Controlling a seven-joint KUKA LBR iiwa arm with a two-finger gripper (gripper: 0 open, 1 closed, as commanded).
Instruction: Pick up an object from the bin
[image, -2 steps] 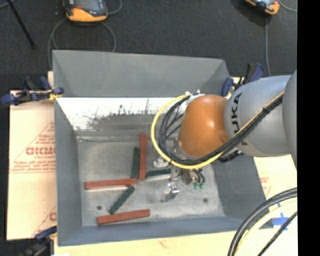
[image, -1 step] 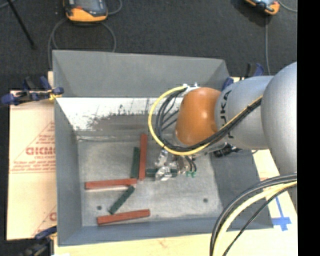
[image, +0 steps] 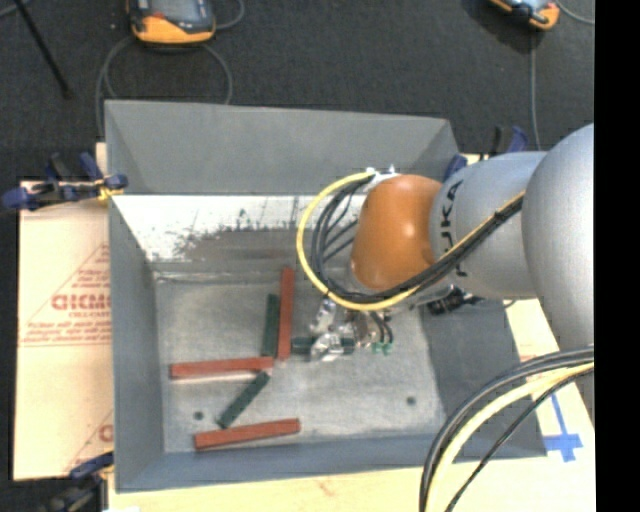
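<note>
A dark floor (image: 300, 60) surrounds the grey bin (image: 130, 330), which holds a few loose things on its bottom. In the camera view the gripper (image: 335, 338) hangs low near the middle of the bottom, and I cannot tell if it is open or closed. The nearest thing is a green stick lying crosswise at the gripper's fingers, and just left of it is a red stick, its long axis pointing to the far wall and its near end closest to the gripper, with a green stick (image: 270, 325) on its other side.
</note>
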